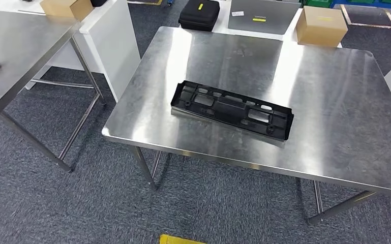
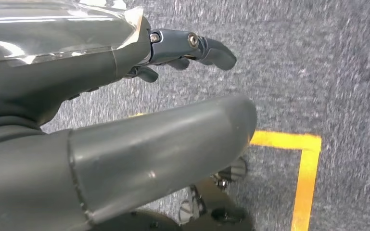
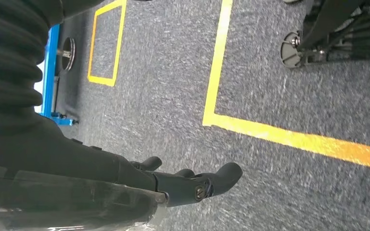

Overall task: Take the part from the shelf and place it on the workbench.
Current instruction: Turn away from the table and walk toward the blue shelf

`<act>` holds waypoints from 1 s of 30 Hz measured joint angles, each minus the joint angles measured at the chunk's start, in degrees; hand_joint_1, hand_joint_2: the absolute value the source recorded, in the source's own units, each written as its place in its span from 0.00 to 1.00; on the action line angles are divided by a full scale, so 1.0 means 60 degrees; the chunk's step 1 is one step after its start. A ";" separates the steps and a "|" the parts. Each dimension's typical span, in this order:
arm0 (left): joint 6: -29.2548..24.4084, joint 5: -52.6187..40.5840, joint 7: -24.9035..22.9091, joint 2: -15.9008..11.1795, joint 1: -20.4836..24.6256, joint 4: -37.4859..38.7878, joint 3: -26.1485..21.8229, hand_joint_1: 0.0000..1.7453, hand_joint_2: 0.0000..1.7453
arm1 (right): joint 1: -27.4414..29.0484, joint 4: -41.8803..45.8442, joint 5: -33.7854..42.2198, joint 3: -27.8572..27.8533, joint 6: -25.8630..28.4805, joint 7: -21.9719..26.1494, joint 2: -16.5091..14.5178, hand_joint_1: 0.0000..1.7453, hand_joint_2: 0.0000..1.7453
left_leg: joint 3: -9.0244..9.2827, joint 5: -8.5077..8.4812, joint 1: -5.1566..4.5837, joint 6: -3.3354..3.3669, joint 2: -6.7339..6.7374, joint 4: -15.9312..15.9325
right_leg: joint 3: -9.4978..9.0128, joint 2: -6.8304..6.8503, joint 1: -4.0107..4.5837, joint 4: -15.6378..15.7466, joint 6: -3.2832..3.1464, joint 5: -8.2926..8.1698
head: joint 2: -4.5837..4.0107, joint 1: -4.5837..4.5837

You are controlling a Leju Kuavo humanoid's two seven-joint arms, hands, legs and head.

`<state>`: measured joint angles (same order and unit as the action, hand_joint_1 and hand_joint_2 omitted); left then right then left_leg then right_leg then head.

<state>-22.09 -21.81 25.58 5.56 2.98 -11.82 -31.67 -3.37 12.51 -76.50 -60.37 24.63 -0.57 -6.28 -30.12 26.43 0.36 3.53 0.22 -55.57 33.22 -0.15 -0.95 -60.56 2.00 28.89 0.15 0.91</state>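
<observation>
The black plastic part (image 1: 231, 109), a long flat frame with cut-outs, lies flat on the steel workbench (image 1: 335, 117), near its front-left area and slightly slanted. My left hand (image 2: 139, 125) hangs above grey carpet; its thick thumb (image 2: 173, 149) and dark fingers (image 2: 197, 48) are spread apart and hold nothing. My right hand (image 3: 125, 183) also hangs over the floor, its fingers (image 3: 211, 180) stretched out and empty.
A second steel table (image 1: 15, 46) stands at the left, with a white cabinet (image 1: 109, 35) behind it. Beyond the workbench are two cardboard boxes (image 1: 320, 25) (image 1: 66, 7), a black case (image 1: 199, 14) and a grey panel (image 1: 262, 15). Yellow tape (image 3: 288, 139) marks the carpet.
</observation>
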 joint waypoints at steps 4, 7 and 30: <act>0.0049 -0.0013 0.0005 -0.0007 -0.0007 0.0000 0.0000 0.00 0.00 | 0.0018 -0.0001 -0.0016 0.0000 -0.0005 0.0011 0.0018 0.00 1.00 | -0.0167 -0.0104 -0.0110 0.0126 0.0045 -0.0014 | 0.0823 0.0007 -0.0021 -0.2004 -0.0128 0.0876 | -0.0001 -0.0059; 0.0107 -0.0058 0.0008 0.0009 -0.0011 0.0000 0.0000 0.00 0.00 | 0.0013 -0.0001 -0.0015 0.0000 -0.0007 0.0006 0.0057 0.00 1.00 | -0.0256 -0.0119 -0.0170 0.0115 0.0046 -0.0131 | -0.0117 0.0023 -0.0014 -0.0513 0.0027 0.0354 | -0.0002 -0.0067; 0.0132 -0.0177 -0.0007 -0.0002 0.0022 0.0000 0.0000 0.00 0.00 | -0.0023 -0.0008 0.0035 -0.0013 0.0002 -0.0222 -0.0015 0.00 1.00 | -0.0007 0.0012 0.0051 -0.0076 -0.0036 -0.0032 | -0.0148 0.0023 -0.0054 0.0339 0.0048 -0.0193 | -0.0003 0.0012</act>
<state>-21.30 -22.87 25.54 5.55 3.11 -11.82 -31.67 -3.51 12.46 -76.29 -60.45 24.64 -1.90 -6.37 -30.16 26.50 0.67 3.08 0.00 -55.76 32.33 -0.01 -1.27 -58.53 2.28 27.73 0.14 0.98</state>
